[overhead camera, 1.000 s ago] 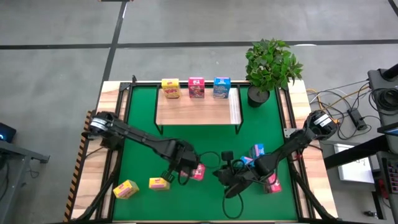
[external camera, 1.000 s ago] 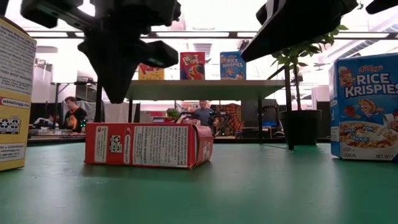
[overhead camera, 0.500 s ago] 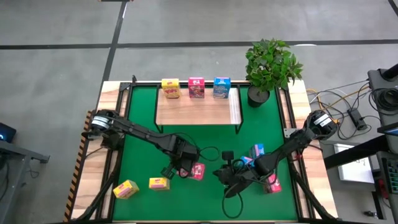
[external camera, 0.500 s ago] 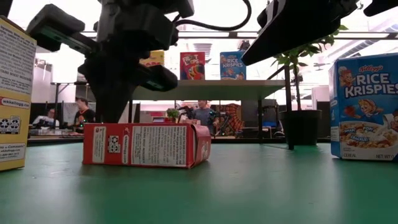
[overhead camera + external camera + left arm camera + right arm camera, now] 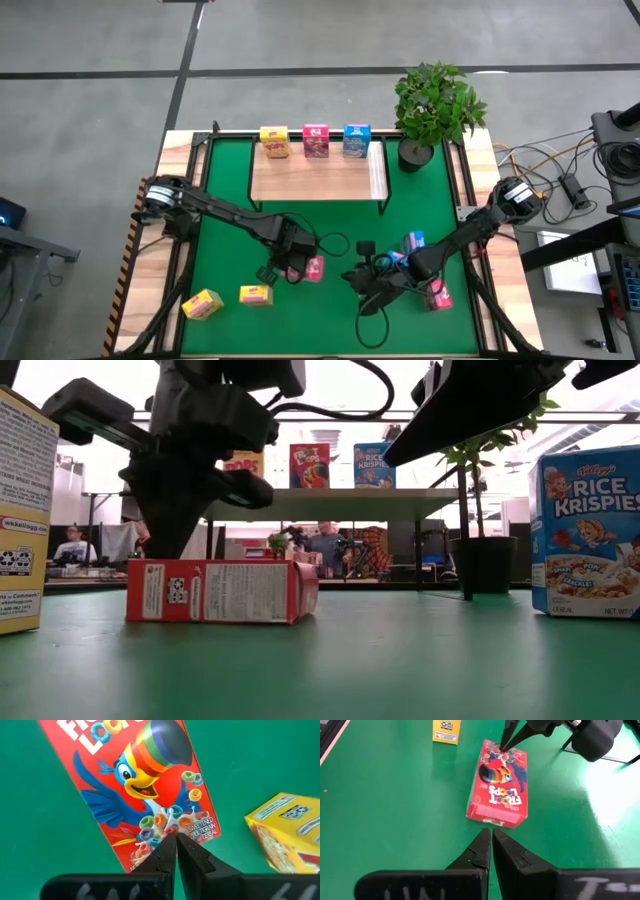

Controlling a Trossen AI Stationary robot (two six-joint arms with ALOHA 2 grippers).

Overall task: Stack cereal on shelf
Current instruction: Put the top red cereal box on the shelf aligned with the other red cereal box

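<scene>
A pink-red cereal box [image 5: 313, 268] lies flat on the green mat, printed face up, near the mat's middle. My left gripper [image 5: 175, 842] stands shut over it, pointing down. My right gripper [image 5: 489, 836] is shut and hangs in the air to the right of the box, clear of it. The shelf [image 5: 318, 180] stands at the far side and carries a yellow [image 5: 274, 141], a pink-red [image 5: 315, 140] and a blue box [image 5: 356, 139], all upright along its far edge. My left gripper presses its shut fingertips [image 5: 505, 746] on the box's upper printed face, near its bottom end [image 5: 167, 827]. The fingers come from above, pointing steeply down. The box lies flat on the mat [image 5: 215, 592] under them.
Two yellow boxes [image 5: 202, 303] [image 5: 257, 295] lie near the left front corner. A blue box [image 5: 415, 242] and another pink-red one [image 5: 438, 297] are by my right arm. A potted plant [image 5: 435, 105] stands at the far right, beside the shelf.
My left gripper has sunk onto the pink-red box and gone a little toward the table's left edge. The box has slid that way on the mat and turned slightly, still flat.
</scene>
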